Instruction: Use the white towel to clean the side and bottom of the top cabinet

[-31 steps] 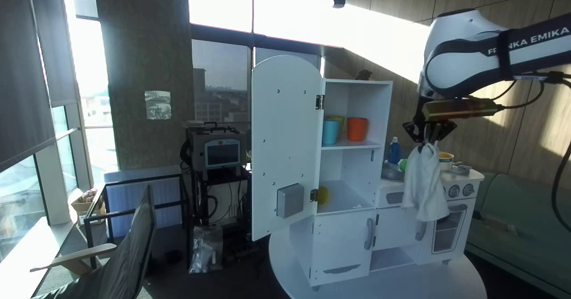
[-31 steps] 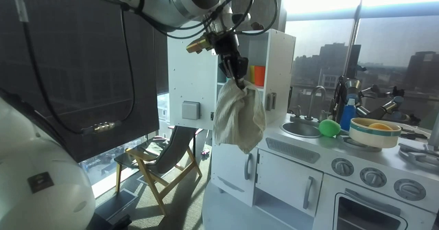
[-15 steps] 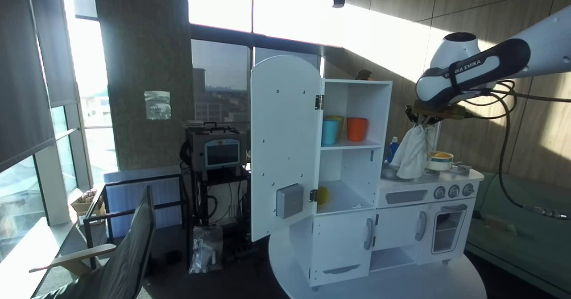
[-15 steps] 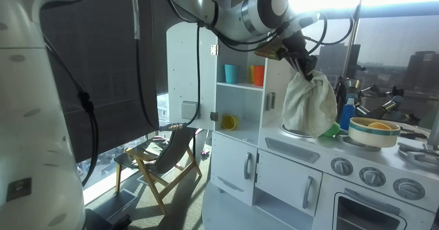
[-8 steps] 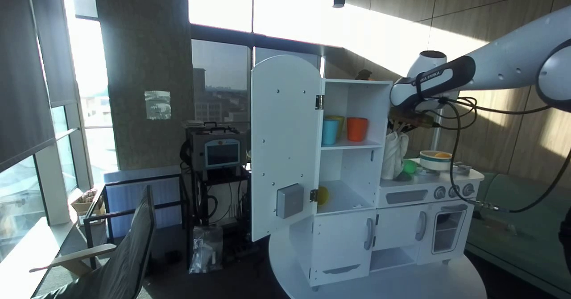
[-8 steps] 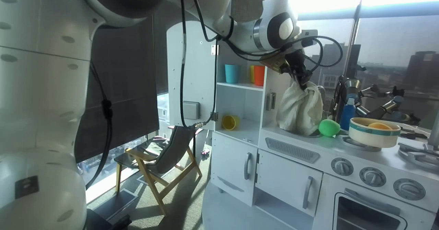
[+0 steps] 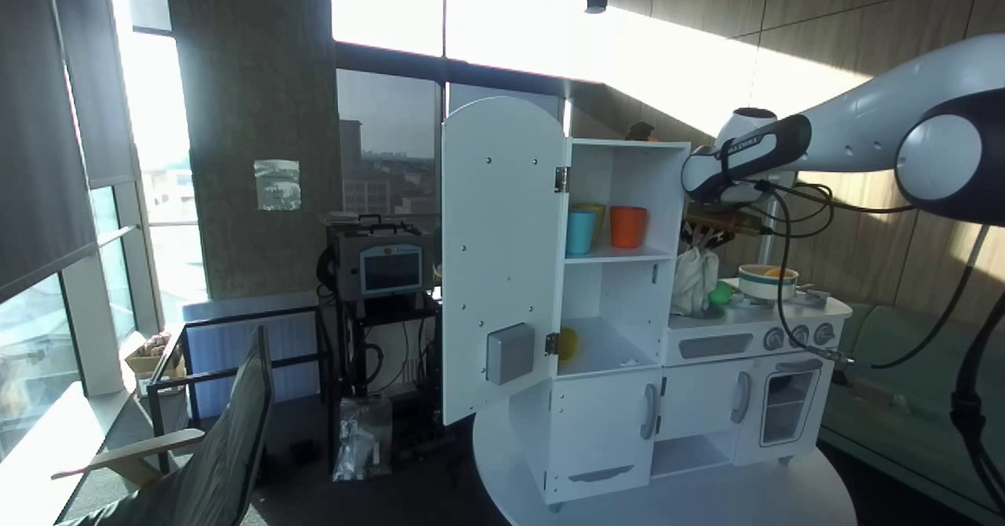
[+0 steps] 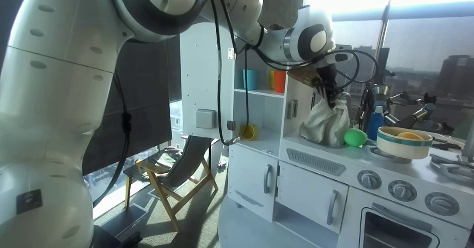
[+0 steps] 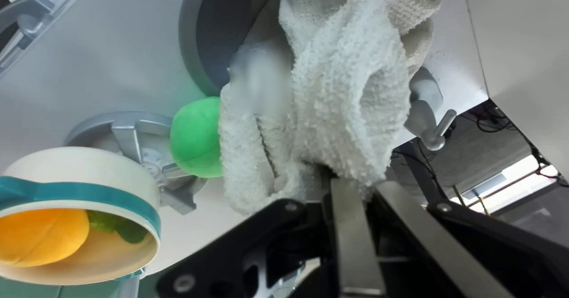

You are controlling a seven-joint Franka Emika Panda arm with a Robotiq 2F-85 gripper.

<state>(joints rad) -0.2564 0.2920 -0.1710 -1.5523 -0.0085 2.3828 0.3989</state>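
My gripper (image 7: 701, 243) is shut on the white towel (image 7: 694, 284), beside the outer side of the tall white cabinet (image 8: 300, 89). In the wrist view, the fingertips (image 9: 366, 186) pinch the bunched towel (image 9: 346, 89). The towel's lower part hangs over the sink (image 9: 191, 44) and meets the counter. In the wrist view, a strip of counter shows between the towel and the cabinet's side wall (image 9: 524, 35). The cabinet's door (image 7: 502, 259) stands open. Its upper shelf holds a blue cup (image 7: 581, 231) and an orange cup (image 7: 628, 228).
A green rounded object (image 8: 355, 137) sits against the towel's edge. A pot (image 8: 403, 148) with an orange item stands on the stove. A blue bottle (image 8: 376, 124) and a faucet (image 8: 347, 97) are behind. A yellow cup (image 8: 249, 131) lies on the lower shelf.
My gripper has carried the towel from in front of the cabinet round to its outer side and down over the sink. In the last half second it has lowered slightly, and the towel bunches more.
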